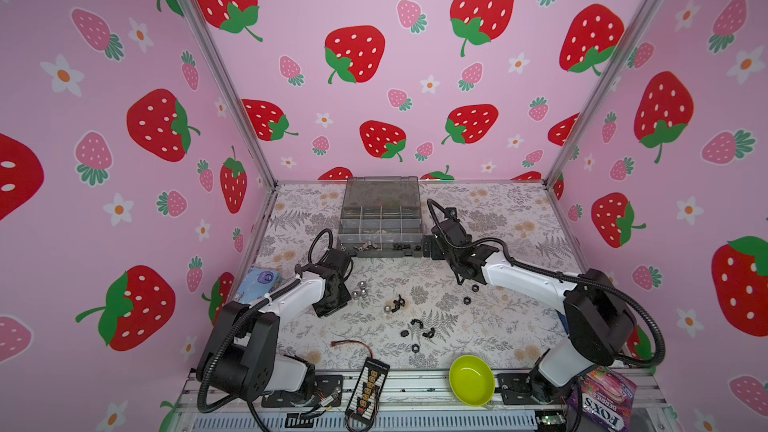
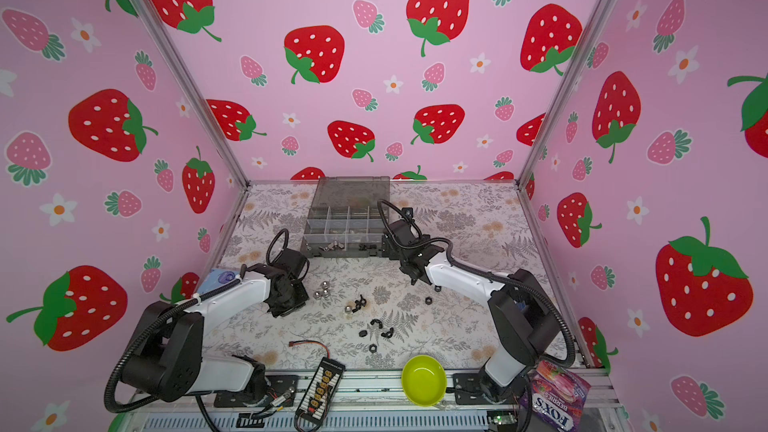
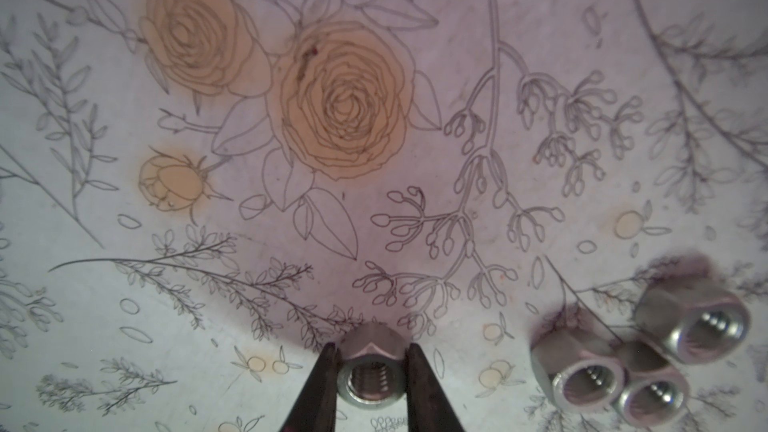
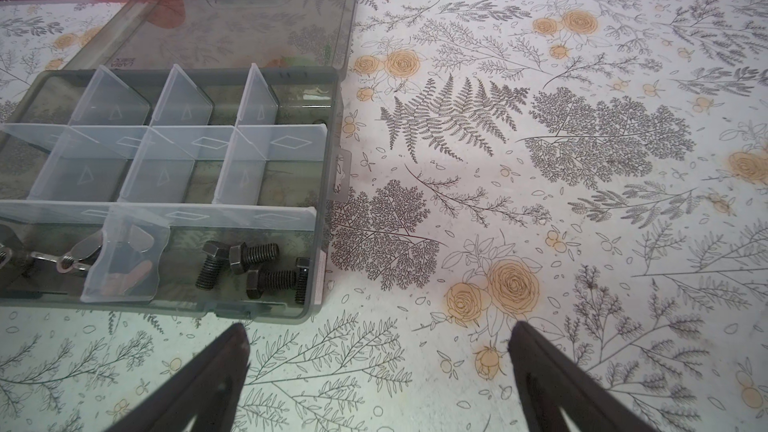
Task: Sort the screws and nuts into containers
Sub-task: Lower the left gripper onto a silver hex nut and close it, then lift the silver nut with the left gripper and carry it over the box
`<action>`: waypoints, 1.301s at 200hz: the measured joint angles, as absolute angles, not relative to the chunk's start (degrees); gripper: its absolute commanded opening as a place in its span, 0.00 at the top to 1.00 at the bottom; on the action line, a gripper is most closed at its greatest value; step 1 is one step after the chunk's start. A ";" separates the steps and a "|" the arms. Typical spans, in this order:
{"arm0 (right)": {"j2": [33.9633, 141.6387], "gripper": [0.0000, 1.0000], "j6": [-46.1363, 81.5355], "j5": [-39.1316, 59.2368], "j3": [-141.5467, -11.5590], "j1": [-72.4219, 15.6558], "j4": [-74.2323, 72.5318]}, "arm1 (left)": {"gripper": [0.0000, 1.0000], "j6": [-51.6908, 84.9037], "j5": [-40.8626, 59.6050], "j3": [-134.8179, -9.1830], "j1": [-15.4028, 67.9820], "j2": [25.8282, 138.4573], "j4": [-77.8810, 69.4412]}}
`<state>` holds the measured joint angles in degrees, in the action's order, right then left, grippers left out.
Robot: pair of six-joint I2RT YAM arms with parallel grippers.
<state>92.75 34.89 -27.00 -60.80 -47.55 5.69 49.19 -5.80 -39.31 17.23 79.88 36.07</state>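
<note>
In the left wrist view my left gripper (image 3: 372, 347) is shut on a silver cap nut (image 3: 371, 371), one finger pressed against each side of it, low over the floral table. Three more silver nuts (image 3: 640, 363) lie bunched close beside it, and they also show in a top view (image 1: 361, 289). Black nuts (image 1: 415, 324) lie scattered mid-table. The smoky-grey organizer box (image 4: 320, 209) stands open at the back. Several black screws (image 4: 249, 263) lie in its front corner compartment, with silver wing nuts (image 4: 79, 255) in the compartment next to it. My right gripper (image 4: 378, 326) stands open and empty by the box's front right corner.
A lime-green bowl (image 1: 471, 380) sits at the front edge. A red-and-black wire (image 1: 353, 344) and a black connector board (image 1: 368, 388) lie front centre. A purple candy bag (image 1: 602, 403) is at the front right and a blue packet (image 1: 259, 280) at the left wall.
</note>
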 measured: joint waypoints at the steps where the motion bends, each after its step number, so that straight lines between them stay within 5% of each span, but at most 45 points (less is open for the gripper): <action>1: 92.75 0.00 34.89 -27.00 -60.80 -47.55 5.69 | 0.68 49.21 -5.80 -39.31 17.23 79.88 36.07; 260: 92.75 0.00 36.97 -27.66 -60.80 -46.70 6.94 | 0.78 44.75 -3.70 -41.60 14.39 75.64 39.48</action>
<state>92.75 36.97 -27.66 -60.80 -46.70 6.94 44.75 -3.70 -41.60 14.39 75.64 39.48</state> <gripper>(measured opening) 0.996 0.276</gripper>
